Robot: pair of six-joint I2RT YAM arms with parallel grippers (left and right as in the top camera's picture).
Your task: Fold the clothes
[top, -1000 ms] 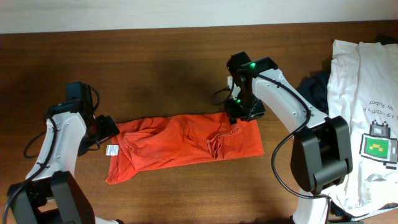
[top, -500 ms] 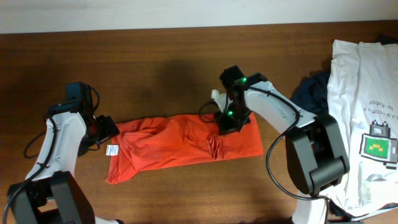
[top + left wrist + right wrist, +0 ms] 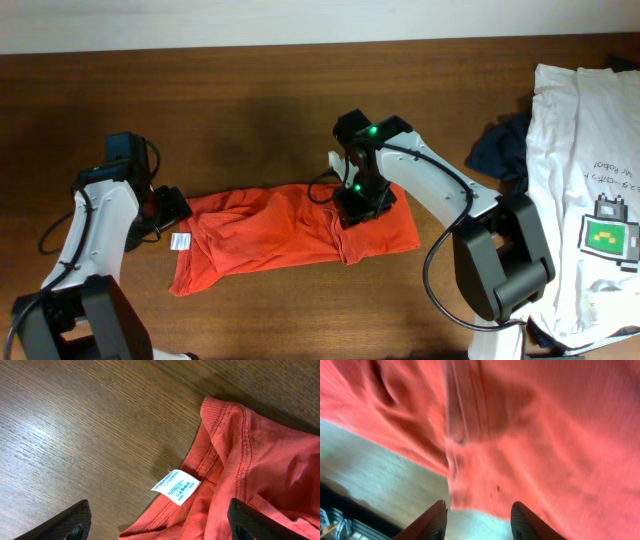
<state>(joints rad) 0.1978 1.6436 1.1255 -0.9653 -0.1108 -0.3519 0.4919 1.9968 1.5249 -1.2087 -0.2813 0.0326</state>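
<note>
Item: orange shirt, crumpled lengthwise, lying on the table left of centre. White care label turned out at its left collar end.
Surroundings: white printed T-shirt spread at the far right. A dark garment is bunched against its left edge, well apart from the orange shirt.
Surface: dark brown wood grain; pale wall along the far side.
Left pincer: released, jaws wide, just beside the collar.
Right pincer: released, over the shirt's right part.
</note>
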